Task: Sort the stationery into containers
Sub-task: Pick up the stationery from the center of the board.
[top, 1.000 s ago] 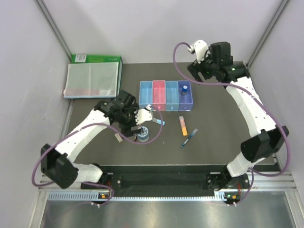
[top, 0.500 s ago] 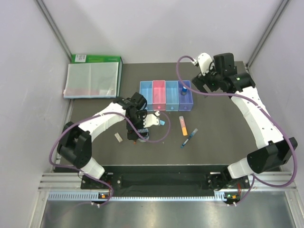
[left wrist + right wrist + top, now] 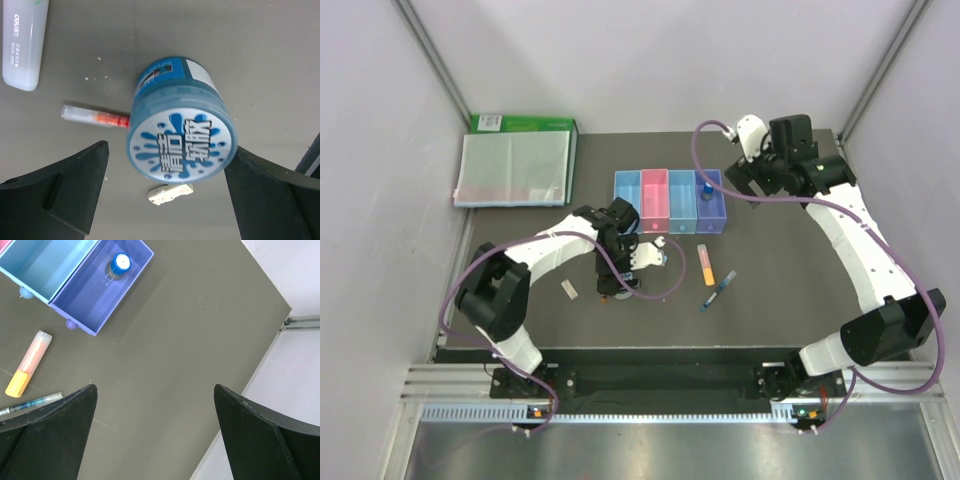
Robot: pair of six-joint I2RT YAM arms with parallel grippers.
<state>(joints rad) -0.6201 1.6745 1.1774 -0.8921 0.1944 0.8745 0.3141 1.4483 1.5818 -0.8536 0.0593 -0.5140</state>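
Straddling round blue tub [image 3: 180, 142] from above with left gripper [image 3: 168, 150], spread wide, holding nothing, tub centred between both fingers, round face up. Hanging well apart near bins [image 3: 82, 320], right gripper [image 3: 155, 390] gaping empty; left arm nearer.

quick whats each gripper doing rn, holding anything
Left gripper: open, one finger on each side of the round blue tub, not closed on it.
Right gripper: open, holding nothing.
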